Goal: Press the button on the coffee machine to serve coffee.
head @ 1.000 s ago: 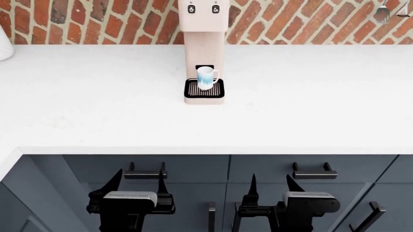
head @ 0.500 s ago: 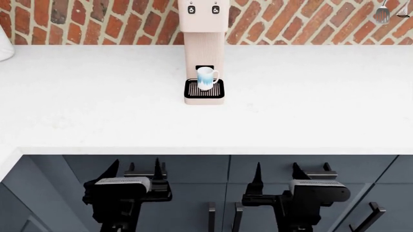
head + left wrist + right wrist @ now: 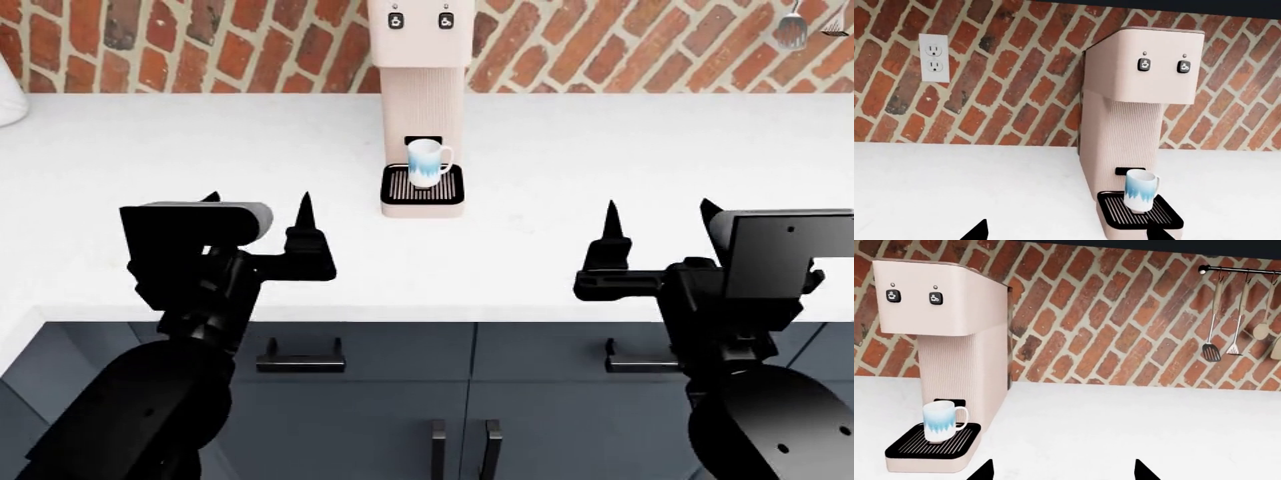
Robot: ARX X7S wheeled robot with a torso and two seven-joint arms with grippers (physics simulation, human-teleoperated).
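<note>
Jaws parted and empty, my left gripper (image 3: 258, 222) and right gripper (image 3: 658, 225) are hovering over the counter (image 3: 641, 160)'s near edge. The coffee machine (image 3: 422, 90) is standing at twelve o'clock against the brick wall, mug (image 3: 426, 161) on its tray. I'm risking clipping the mug, or pressing the wrong button (image 3: 395, 19).

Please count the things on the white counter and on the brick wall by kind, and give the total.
Coffee machine: 1
Buttons on it: 2
Mug: 1
Wall outlet: 1
Utensils hanging on the rail: 4 in view, one cut off by the picture's edge
Total: 9
</note>
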